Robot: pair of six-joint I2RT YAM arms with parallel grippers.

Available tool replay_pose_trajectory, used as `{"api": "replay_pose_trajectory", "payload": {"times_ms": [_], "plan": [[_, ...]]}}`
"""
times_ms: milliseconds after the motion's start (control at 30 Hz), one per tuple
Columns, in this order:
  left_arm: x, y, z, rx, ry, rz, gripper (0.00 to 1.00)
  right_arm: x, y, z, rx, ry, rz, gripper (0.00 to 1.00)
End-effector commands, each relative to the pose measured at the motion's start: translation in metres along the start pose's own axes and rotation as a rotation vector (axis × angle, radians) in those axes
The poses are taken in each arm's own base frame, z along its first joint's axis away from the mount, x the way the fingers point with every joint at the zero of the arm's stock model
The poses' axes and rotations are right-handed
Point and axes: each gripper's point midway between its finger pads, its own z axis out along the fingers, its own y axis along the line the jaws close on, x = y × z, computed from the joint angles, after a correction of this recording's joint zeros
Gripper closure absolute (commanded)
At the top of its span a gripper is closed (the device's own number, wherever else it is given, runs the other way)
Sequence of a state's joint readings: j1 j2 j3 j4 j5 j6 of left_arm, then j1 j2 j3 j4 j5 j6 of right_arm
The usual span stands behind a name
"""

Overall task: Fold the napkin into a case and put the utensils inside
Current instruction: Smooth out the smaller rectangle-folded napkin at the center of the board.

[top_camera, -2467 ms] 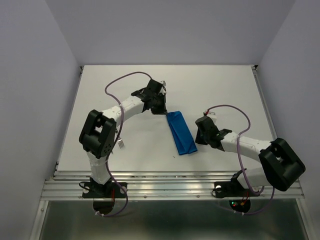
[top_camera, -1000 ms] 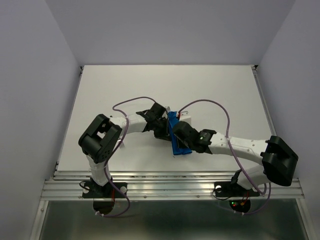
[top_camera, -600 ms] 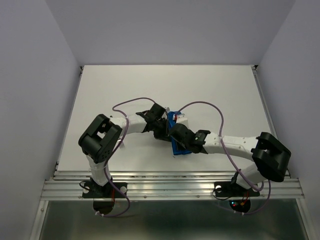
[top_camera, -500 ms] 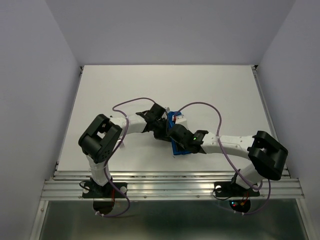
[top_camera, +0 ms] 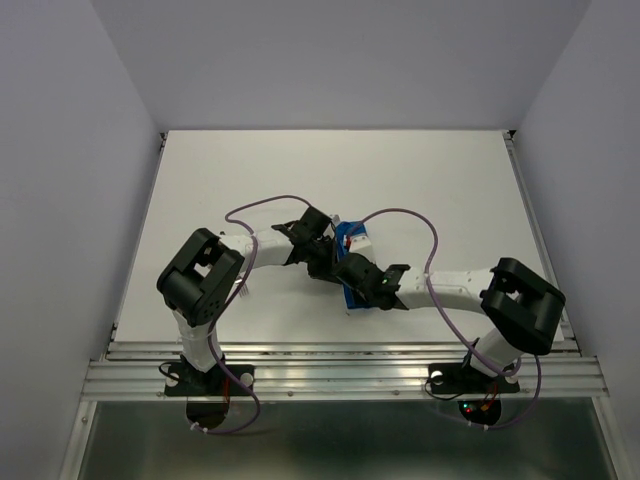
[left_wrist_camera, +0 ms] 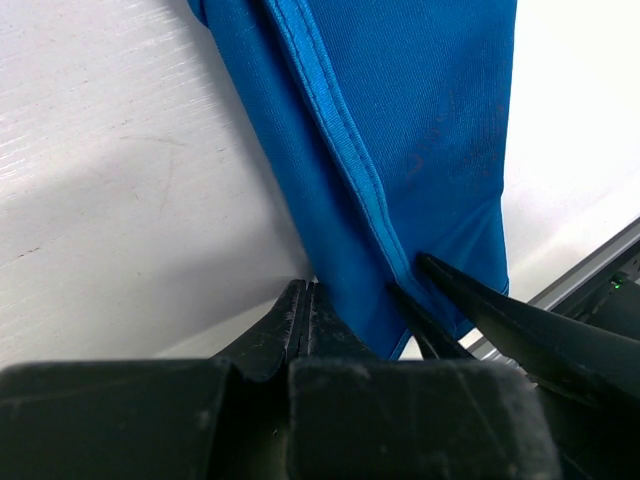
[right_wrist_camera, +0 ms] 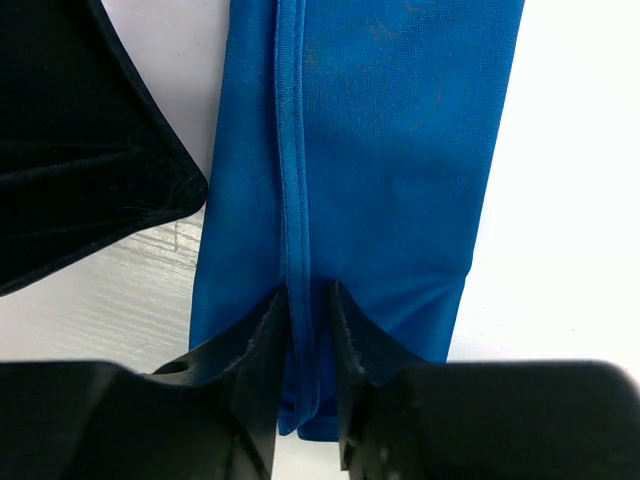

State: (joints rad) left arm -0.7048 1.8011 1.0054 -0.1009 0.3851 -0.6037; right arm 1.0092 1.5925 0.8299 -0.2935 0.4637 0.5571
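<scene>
Both my arms have swung in since a couple of seconds back: my left claw [left_wrist_camera: 302, 300] has come nearer from beyond the far end of the case [right_wrist_camera: 400, 150], and my right claw [right_wrist_camera: 312, 305] has crossed in from its right side. They now meet over the blue cloth. In the last second my right elbow has drawn further left, and that claw's jaws have narrowed.

The case lies flat around the middle of the white table [top_camera: 250, 170], a narrow strip with its long way running far to near.

My right claw sits on the near part of the case, fingertips down on the cloth. The jaws stand only a little apart, one finger on each side of the stitched hem [right_wrist_camera: 290, 150] that runs the length of the strip. The ridge of the hem fills the slot between them. Whether they have actually bitten into it or merely flank it, I cannot tell.

My left claw is closed tight, its two fingers pressed together with no gap. The tips rest at the left edge of the case, just beside my right claw's fingers — touching the cloth's border or very nearly. I see nothing plainly caught between them, though the tips are too close to the edge to be sure.
</scene>
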Motion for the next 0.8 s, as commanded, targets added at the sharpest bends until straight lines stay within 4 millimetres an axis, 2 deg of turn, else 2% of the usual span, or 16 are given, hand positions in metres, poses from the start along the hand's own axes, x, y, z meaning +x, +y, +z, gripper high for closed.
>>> {"api": "replay_pose_trajectory", "payload": {"times_ms": [0,33,100,300,400,567,767], "plan": [[-0.004,-0.008,-0.013,0.029,-0.029,0.016,1.00,0.007,-0.005,0.005,0.028,-0.006,0.006,0.75],[-0.004,-0.007,-0.013,0.027,-0.027,0.015,1.00,0.004,-0.005,0.003,0.025,-0.013,0.009,0.81],[-0.003,-0.007,-0.012,0.033,-0.025,0.015,1.00,0.001,-0.006,0.002,0.029,-0.024,0.015,0.84],[0.004,-0.004,-0.009,0.041,-0.009,0.007,1.00,-0.011,-0.004,-0.007,0.011,-0.061,0.043,0.83],[0.004,-0.005,-0.009,0.047,-0.012,0.007,1.00,-0.019,-0.003,-0.012,0.001,-0.083,0.062,0.91],[0.005,-0.009,-0.009,0.066,-0.007,0.005,1.00,-0.031,0.002,-0.021,-0.030,-0.116,0.093,0.90],[0.006,-0.008,-0.007,0.073,-0.005,0.005,1.00,-0.035,0.007,-0.020,-0.042,-0.118,0.098,0.89]]}}
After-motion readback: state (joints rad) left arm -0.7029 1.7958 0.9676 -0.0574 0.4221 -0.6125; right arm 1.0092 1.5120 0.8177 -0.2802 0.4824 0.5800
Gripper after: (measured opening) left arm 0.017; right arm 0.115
